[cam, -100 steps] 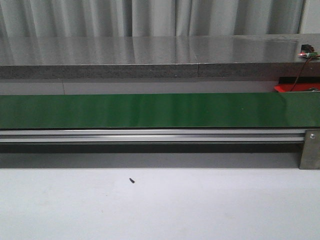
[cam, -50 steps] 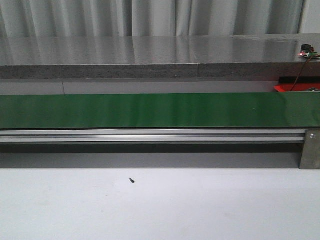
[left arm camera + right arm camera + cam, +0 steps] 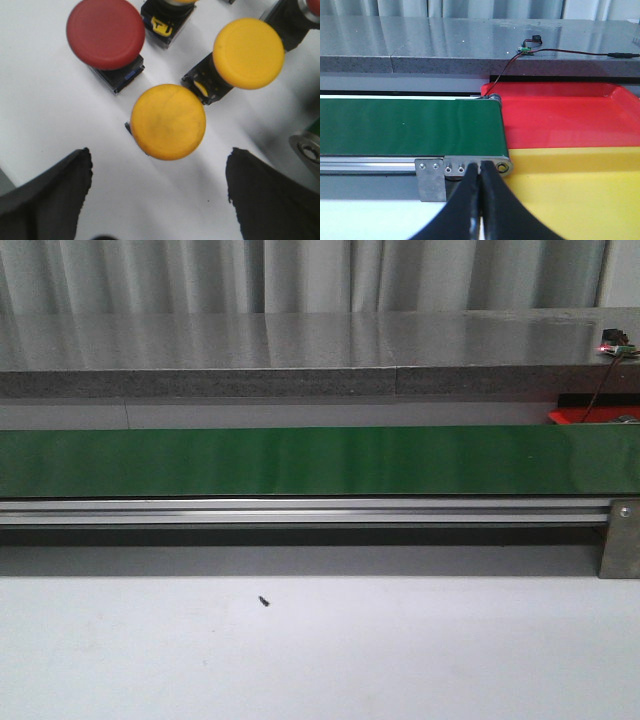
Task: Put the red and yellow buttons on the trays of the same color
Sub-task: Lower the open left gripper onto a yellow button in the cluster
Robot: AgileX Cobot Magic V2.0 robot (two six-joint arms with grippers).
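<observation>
Left end effector (image 3: 160, 195) spread wide, poised over yellow button (image 3: 168, 121) beside red button (image 3: 106, 33), ready to straddle; right end effector (image 3: 481, 200) pinched, empty.

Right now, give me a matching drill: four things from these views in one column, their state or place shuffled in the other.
1 left gripper
2 right gripper
3 red tray
4 yellow button nearest the left fingers

A shut
B beside the green belt end, bordering the yellow tray
C open
D on the white table, near the red button

Pairs: 1-C, 2-A, 3-B, 4-D.
</observation>
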